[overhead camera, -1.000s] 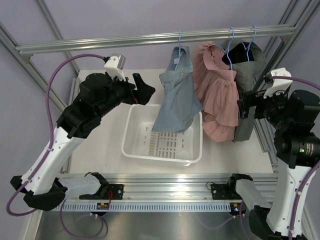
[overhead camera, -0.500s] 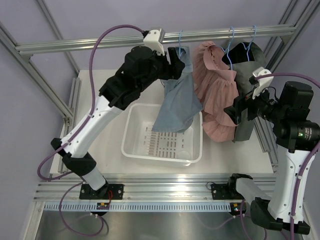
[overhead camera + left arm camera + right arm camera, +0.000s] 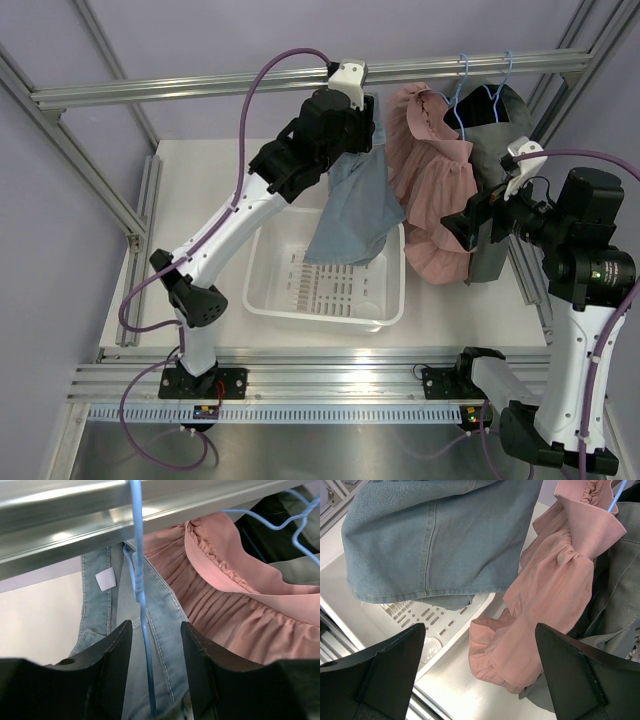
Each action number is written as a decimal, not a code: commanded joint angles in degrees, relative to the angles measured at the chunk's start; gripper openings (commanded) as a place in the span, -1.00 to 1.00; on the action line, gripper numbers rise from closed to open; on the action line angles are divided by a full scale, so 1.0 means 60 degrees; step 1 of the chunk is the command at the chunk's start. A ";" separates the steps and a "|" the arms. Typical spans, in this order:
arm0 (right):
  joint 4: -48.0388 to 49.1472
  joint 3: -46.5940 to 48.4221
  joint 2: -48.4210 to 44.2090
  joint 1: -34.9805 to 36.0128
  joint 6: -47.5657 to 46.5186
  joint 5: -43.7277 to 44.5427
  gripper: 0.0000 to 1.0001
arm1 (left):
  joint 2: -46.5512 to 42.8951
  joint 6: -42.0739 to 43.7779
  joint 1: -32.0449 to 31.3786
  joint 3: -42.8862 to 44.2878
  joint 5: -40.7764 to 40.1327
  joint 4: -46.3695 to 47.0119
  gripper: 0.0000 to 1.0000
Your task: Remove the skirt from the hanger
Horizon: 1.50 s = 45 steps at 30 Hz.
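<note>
The light-blue denim skirt [image 3: 355, 210] hangs from a thin blue hanger [image 3: 141, 605] on the overhead rail [image 3: 200, 88], its hem drooping into the white basket [image 3: 262, 300]. My left gripper [image 3: 368, 118] is up at the skirt's waistband. In the left wrist view, the left gripper [image 3: 156, 630] straddles the hanger's wire neck, with a gap showing on both sides of the wire, so it is open and partly narrowed. My right gripper [image 3: 455, 228] stands wide open and holds nothing. In the right wrist view, the right gripper [image 3: 479, 630] faces the skirt [image 3: 435, 535] and a pink hem.
A pink ruffled garment [image 3: 435, 190] hangs right beside the skirt, touching it. A dark grey-green garment [image 3: 500, 130] hangs further right on blue hangers. Slanted frame struts run along both sides of the table.
My left arm swung forward and right from beside the basket to the hanger's top, and its jaws have narrowed around the wire. My right gripper shifted slightly left towards the pink garment.
</note>
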 commanded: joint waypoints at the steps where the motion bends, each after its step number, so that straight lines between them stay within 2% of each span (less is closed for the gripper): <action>1: 0.0604 -0.0082 -0.0103 0.0036 0.0431 -0.0319 0.99 | 0.0268 0.0472 0.0088 0.0570 -0.0432 0.0653 -0.13; 5: 0.0736 -0.0039 -0.0133 0.0036 0.0621 -0.0465 0.99 | 0.0547 0.0472 0.0191 0.0819 -0.0286 0.0682 -0.45; 6: 0.0765 -0.0038 -0.0147 0.0036 0.0694 -0.0524 0.99 | 0.0576 0.0458 0.0220 0.0834 -0.0155 0.0697 -0.61; 10: 0.0838 -0.0053 -0.0191 0.0036 0.0826 -0.0685 0.99 | 0.0460 0.0472 0.0250 0.0863 -0.0066 0.0828 -1.00; 20: 0.1072 -0.0141 -0.0191 0.0036 0.1061 -0.0788 0.99 | -0.0652 0.0341 0.0220 0.0893 0.0329 0.1926 -1.00; 27: 0.1059 -0.0156 -0.0104 0.0036 0.0915 -0.0993 0.99 | -0.1166 0.0179 0.0220 0.0762 0.0578 0.1694 -1.00; 32: 0.0780 -0.0010 0.0087 0.0036 0.0607 -0.1797 0.99 | -0.1956 -0.0011 0.0220 -0.0407 0.1135 0.1474 -1.00; 35: 0.1173 0.0035 0.0409 0.0109 0.1277 -0.2282 0.89 | -0.2513 -0.0070 0.0220 -0.0747 0.1442 0.1095 -1.00; 36: 0.1712 0.0064 0.0598 0.0414 0.2108 -0.1905 0.82 | -0.2775 -0.0084 0.0220 -0.0849 0.1762 0.0962 -1.00; 39: 0.1995 0.0809 0.1272 0.1409 0.2917 -0.0283 0.67 | -0.3317 -0.0172 0.0206 -0.1127 0.2407 0.0376 -1.00; 41: 0.2039 0.1585 0.1696 0.2143 0.3417 0.0307 0.60 | -0.3640 -0.0260 0.0206 -0.1449 0.2730 0.0273 -1.00; 45: 0.2244 0.2962 0.2810 0.3447 0.4559 0.2266 0.55 | -0.4286 -0.0421 0.0162 -0.2168 0.3419 0.0097 -1.00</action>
